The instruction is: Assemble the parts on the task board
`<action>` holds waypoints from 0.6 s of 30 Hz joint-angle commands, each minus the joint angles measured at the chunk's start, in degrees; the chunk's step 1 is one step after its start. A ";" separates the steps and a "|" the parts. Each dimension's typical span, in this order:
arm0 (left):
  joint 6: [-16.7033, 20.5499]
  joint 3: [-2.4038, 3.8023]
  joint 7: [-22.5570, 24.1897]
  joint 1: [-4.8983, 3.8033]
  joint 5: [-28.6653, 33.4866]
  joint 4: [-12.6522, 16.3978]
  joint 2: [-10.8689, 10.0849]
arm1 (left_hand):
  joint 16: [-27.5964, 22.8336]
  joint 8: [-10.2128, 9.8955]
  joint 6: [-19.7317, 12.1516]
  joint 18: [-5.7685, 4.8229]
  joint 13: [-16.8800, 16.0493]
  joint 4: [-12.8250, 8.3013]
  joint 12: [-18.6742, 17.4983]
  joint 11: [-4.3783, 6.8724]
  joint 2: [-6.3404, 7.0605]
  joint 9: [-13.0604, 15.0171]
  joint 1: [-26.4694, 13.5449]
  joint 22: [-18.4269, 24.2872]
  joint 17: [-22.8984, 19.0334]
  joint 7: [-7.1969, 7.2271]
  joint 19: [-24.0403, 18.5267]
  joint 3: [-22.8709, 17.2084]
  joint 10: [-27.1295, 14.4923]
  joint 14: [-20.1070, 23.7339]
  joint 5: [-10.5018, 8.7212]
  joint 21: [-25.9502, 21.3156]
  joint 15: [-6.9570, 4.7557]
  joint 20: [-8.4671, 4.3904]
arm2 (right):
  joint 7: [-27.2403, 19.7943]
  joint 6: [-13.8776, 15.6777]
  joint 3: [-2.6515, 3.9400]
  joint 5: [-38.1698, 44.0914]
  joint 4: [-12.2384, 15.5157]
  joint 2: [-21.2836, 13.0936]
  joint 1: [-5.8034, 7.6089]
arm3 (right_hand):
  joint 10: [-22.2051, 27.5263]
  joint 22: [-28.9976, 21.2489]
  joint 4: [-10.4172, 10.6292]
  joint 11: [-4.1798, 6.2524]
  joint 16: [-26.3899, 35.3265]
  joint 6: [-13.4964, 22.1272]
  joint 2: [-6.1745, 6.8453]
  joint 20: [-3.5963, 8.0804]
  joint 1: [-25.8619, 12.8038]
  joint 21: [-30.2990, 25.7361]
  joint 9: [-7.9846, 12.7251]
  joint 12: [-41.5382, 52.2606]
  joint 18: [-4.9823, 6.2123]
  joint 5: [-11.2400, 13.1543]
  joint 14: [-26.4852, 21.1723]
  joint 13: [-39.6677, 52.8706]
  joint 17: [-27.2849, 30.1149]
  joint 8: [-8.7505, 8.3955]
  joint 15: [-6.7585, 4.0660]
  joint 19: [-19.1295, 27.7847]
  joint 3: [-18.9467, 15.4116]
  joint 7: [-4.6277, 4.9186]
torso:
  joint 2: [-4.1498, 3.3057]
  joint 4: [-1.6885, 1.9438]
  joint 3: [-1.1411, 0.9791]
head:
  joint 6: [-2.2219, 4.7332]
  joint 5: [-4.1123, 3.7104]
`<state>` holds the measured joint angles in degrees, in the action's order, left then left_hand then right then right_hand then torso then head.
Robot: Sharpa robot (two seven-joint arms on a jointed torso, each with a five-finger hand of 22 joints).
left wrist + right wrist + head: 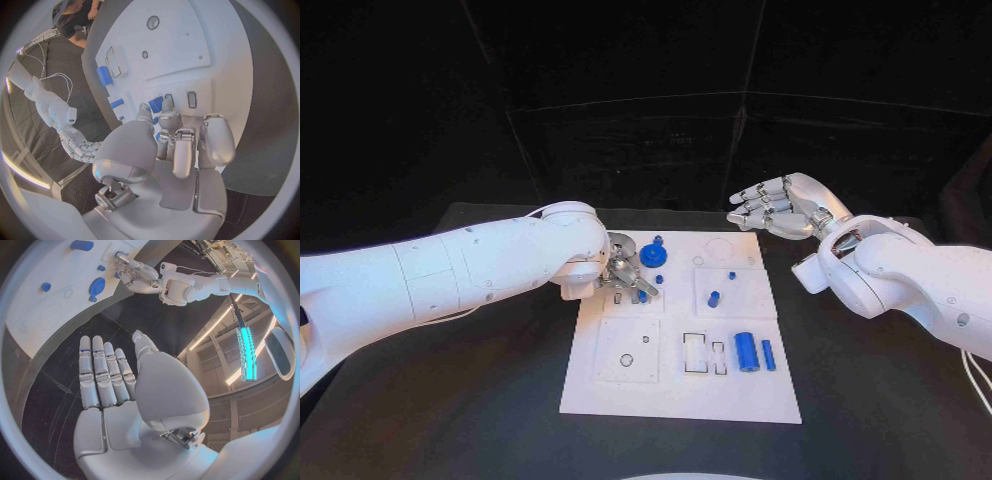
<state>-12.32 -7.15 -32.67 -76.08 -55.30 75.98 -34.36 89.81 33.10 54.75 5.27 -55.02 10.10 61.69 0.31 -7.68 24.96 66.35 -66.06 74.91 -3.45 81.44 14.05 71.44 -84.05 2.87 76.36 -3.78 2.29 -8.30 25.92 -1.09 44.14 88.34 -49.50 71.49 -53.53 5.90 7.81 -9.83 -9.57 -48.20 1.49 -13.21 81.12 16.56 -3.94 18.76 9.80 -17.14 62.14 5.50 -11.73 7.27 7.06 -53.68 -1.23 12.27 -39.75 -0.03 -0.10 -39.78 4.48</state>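
Left robot hand [620, 272] is held above the far left part of the white board [678, 395], its fingers [185, 150] curled down above a small blue part [156, 104] on the board; whether anything is actually gripped cannot be told. A blue gear [655, 257] is seen just right of this hand. Right robot hand [780, 207] is held above the table [473, 400] beyond the board's far right corner, well apart from the parts; its fingers [100, 371] are stretched out straight and side by side, and nothing is held in it. On the board a short blue peg [714, 298] is stood right of centre, with a tiny blue piece [731, 274] just beyond it. Nearer, toward the right edge, a blue cylinder [747, 351] and a slim blue bar [769, 354] are laid side by side. Outlined slots [702, 353] are seen left of them.
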 commanded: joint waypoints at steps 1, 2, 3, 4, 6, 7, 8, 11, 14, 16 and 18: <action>-0.48 -0.01 0.52 -0.10 0.00 0.00 0.01 | 0.19 0.49 -0.52 -0.80 -0.10 -0.70 0.28 0.43 -0.30 0.26 1.06 -0.13 15.09 0.15 -0.25 -0.40 0.13 -5.95 0.00 0.11 -0.50 -0.29 | -0.21 -0.36 0.04 -0.16 -0.05 0.15 0.12 | 0.20 -0.05 -0.36 -0.12 0.22 0.38 -0.51 -0.14 -0.11 -0.34 -0.02 0.26 0.68 -0.18 0.20 -0.07 0.05 0.28 0.06 -0.42 -0.01 1.16 | -0.02 0.05 -0.01 | -0.02 0.02; -0.44 -0.01 0.52 -0.10 0.00 0.00 0.01 | 0.19 0.52 -0.55 -0.80 -0.11 -0.81 0.28 0.43 -0.39 0.30 1.21 -0.14 15.09 0.15 -0.26 -0.52 0.13 -5.95 0.00 0.11 -0.51 -0.29 | -0.21 -0.37 0.04 -0.16 -0.07 0.17 0.12 | 0.20 -0.05 -0.36 -0.12 0.22 0.38 -0.51 -0.14 -0.11 -0.34 -0.02 0.26 0.68 -0.18 0.20 -0.07 0.05 0.28 0.06 -0.42 -0.01 1.16 | -0.02 0.05 -0.01 | -0.02 0.02; -0.35 -0.02 0.53 -0.10 0.00 0.00 0.00 | 0.19 0.60 -0.61 -0.80 -0.12 -1.08 0.27 0.45 -0.64 0.40 1.59 -0.17 15.09 0.17 -0.26 -0.85 0.13 -5.95 0.00 0.12 -0.52 -0.30 | -0.21 -0.39 0.04 -0.16 -0.11 0.21 0.12 | 0.20 -0.05 -0.36 -0.12 0.22 0.38 -0.51 -0.14 -0.11 -0.34 -0.02 0.26 0.68 -0.18 0.20 -0.07 0.05 0.28 0.06 -0.42 -0.01 1.16 | 0.00 0.03 0.01 | -0.05 0.04; -0.26 -0.02 0.54 -0.10 0.01 0.00 0.00 | 0.19 0.69 -0.69 -0.80 -0.13 -1.49 0.25 0.48 -1.10 0.51 2.21 -0.21 15.09 0.21 -0.27 -1.39 0.13 -5.95 0.01 0.13 -0.54 -0.31 | -0.20 -0.40 0.04 -0.16 -0.14 0.24 0.12 | 0.20 -0.05 -0.36 -0.12 0.22 0.38 -0.51 -0.14 -0.11 -0.34 -0.02 0.26 0.68 -0.18 0.20 -0.07 0.05 0.28 0.06 -0.42 -0.01 1.16 | 0.00 0.03 0.01 | -0.05 0.04; -0.03 -0.03 0.59 -0.10 0.14 0.01 -0.01 | 0.19 0.81 -0.95 -0.80 -0.05 -2.66 0.11 0.61 -2.23 0.72 3.97 -0.31 15.09 0.34 -0.27 -2.91 0.04 -5.95 0.02 0.17 -0.64 -0.38 | -0.22 -0.41 0.03 -0.16 -0.23 0.32 0.12 | 0.20 -0.05 -0.36 -0.12 0.22 0.38 -0.51 -0.14 -0.11 -0.34 -0.02 0.26 0.68 -0.18 0.20 -0.07 0.05 0.28 0.06 -0.42 -0.01 1.16 | 0.01 0.00 0.01 | -0.09 0.05; 0.14 -0.03 0.67 -0.10 0.23 0.02 -0.01 | 0.19 0.80 -1.18 -0.79 0.02 -3.48 -0.01 0.71 -2.90 0.80 5.18 -0.32 15.09 0.46 -0.29 -3.95 -0.04 -5.95 0.03 0.16 -0.73 -0.44 | -0.23 -0.41 0.03 -0.16 -0.27 0.35 0.11 | 0.20 -0.05 -0.36 -0.12 0.22 0.38 -0.52 -0.14 -0.11 -0.34 -0.02 0.26 0.67 -0.18 0.20 -0.07 0.05 0.28 0.06 -0.43 -0.01 1.16 | 0.01 0.00 0.01 | -0.09 0.05; 0.37 -0.03 0.76 -0.10 0.30 0.03 -0.01 | 0.19 0.73 -1.49 -0.78 0.12 -4.55 -0.19 0.91 -3.78 0.84 6.81 -0.33 15.09 0.67 -0.31 -5.34 -0.16 -5.95 0.04 0.16 -0.87 -0.52 | -0.23 -0.40 0.03 -0.16 -0.31 0.39 0.11 | 0.23 -0.10 -0.38 -0.14 0.24 0.39 -0.57 -0.16 -0.12 -0.41 -0.03 0.28 0.67 -0.20 0.24 -0.17 0.13 0.30 0.09 -0.48 -0.01 1.18 | 0.01 -0.01 0.01 | -0.10 0.06; 1.04 -0.04 1.28 -0.10 0.41 0.09 -0.02 | 0.19 0.39 -2.44 -0.78 0.49 -7.61 -0.93 1.14 -5.47 0.90 10.51 -0.46 15.09 0.78 -0.35 -9.78 -0.63 -5.95 0.15 0.18 -1.19 -0.92 | -0.26 -0.40 0.03 -0.16 -0.43 0.49 0.11 | 0.23 -0.11 -0.39 -0.15 0.24 0.39 -0.57 -0.17 -0.11 -0.42 -0.03 0.28 0.67 -0.22 0.24 -0.18 0.14 0.31 0.09 -0.49 0.00 1.18 | -0.01 0.00 0.00 | -0.13 0.07; 2.13 -0.04 2.16 -0.09 0.90 0.23 -0.16 | 0.19 0.36 -2.92 -0.77 0.95 -10.56 -1.85 1.05 -5.40 1.17 11.67 -0.59 15.09 0.31 -0.43 -15.36 -0.82 -5.95 0.14 0.18 -1.08 -1.13 | -0.33 -0.38 0.03 -0.16 -0.54 0.60 0.11 | 0.26 -0.19 -0.49 -0.17 0.28 0.38 -0.62 -0.18 -0.05 -0.55 -0.04 0.33 0.67 -0.36 0.28 -0.32 0.27 0.35 0.10 -0.57 0.02 1.22 | -0.01 -0.02 0.01 | -0.21 0.07; 2.87 -0.04 2.54 -0.09 2.07 0.30 -0.31 | 0.19 0.52 -3.02 -0.69 2.09 -11.53 -3.03 1.13 -4.58 1.42 10.57 -0.31 15.09 0.31 -0.65 -18.65 -1.18 -5.95 0.26 -0.05 -0.91 -1.00 | -0.43 -0.32 0.03 -0.19 -0.61 0.65 0.11 | 0.26 -0.19 -0.49 -0.17 0.28 0.38 -0.62 -0.18 -0.05 -0.55 -0.04 0.33 0.67 -0.36 0.28 -0.32 0.27 0.35 0.10 -0.57 0.02 1.22 | -0.02 0.00 0.02 | -0.26 0.04; 3.87 -0.03 2.91 -0.10 4.05 0.54 -0.69 | 0.19 0.81 -3.15 -0.67 3.40 -12.61 -4.32 1.13 -2.98 1.81 8.14 0.02 15.09 0.25 -0.88 -24.05 -1.38 -5.95 -0.10 -0.36 -0.92 -0.73 | -0.62 -0.32 0.03 -0.46 -0.80 0.74 0.11 | 0.28 -0.25 -0.55 -0.17 0.30 0.36 -0.70 -0.18 -0.01 -0.64 -0.05 0.36 0.68 -0.44 0.30 -0.42 0.36 0.39 0.10 -0.62 0.05 1.24 | -0.01 0.05 0.01 | -0.26 0.03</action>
<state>-10.73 -7.21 -31.39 -76.14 -54.18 76.30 -34.86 89.81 33.22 51.86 5.27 -51.88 7.28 57.63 1.44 -11.51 26.77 76.05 -66.11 74.91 -3.07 80.90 0.91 70.29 -84.07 2.67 76.35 -4.62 1.37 -8.29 25.78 -1.09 44.10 87.59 -48.83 71.48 -53.53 5.70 7.58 -9.83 -9.58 -48.21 1.49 -13.41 81.12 16.10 -3.94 18.77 9.80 -17.39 62.13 5.13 -11.42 7.31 7.06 -53.88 -1.19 12.28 -39.75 0.00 -0.08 -40.02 4.56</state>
